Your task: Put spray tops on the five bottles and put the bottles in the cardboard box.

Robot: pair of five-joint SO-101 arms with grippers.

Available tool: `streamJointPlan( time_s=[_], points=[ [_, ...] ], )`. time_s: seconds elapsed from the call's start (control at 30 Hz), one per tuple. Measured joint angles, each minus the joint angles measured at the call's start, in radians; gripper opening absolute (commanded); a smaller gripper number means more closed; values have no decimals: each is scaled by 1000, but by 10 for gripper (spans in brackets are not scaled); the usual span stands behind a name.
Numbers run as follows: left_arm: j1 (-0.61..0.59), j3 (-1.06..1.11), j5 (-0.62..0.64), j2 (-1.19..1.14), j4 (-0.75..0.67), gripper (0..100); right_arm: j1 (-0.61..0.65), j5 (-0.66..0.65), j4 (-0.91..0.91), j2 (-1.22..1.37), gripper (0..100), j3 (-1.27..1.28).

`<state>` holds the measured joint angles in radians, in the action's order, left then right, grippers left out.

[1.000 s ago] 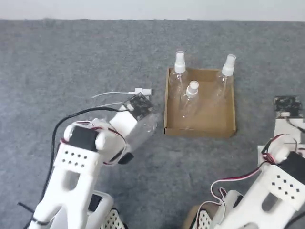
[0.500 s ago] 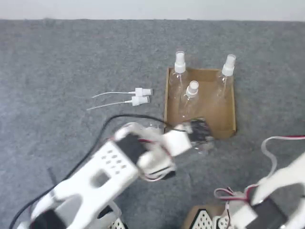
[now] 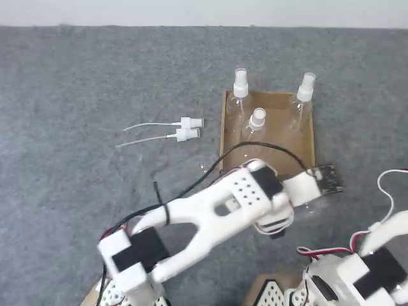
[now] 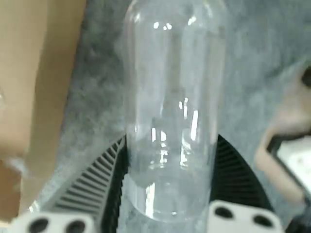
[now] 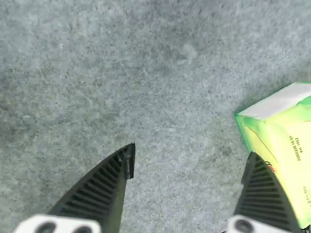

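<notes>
The left arm point(image 3: 242, 194) has swung across the worktop point(image 3: 76, 76) to the cardboard box's point(image 3: 222, 146) near right corner, jaws clamped on a capless bottle point(image 4: 172, 97), while the right arm's point(image 3: 373, 271) jaws gape over bare worktop, so capping looks next, needing one of the spray tops point(image 3: 185, 127) left of the box.

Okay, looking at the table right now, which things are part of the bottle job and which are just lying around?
Job: cardboard box; three capped bottles inside it; clear bottle in the left gripper; two loose spray tops.
Lying about: green and white carton beside the open right gripper.
</notes>
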<state>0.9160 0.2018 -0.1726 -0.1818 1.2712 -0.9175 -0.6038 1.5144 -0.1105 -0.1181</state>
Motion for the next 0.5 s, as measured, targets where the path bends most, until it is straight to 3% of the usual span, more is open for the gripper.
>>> streamJointPlan(
  time_s=[0.27, 0.5],
  points=[
    [0, -117, 106, -54, 0, 291, 0, 0, 0, 0, 296, 0],
    [-21, -149, 109, -29, 60, 263, 0, 0, 35, 0, 296, 0]
  ],
)
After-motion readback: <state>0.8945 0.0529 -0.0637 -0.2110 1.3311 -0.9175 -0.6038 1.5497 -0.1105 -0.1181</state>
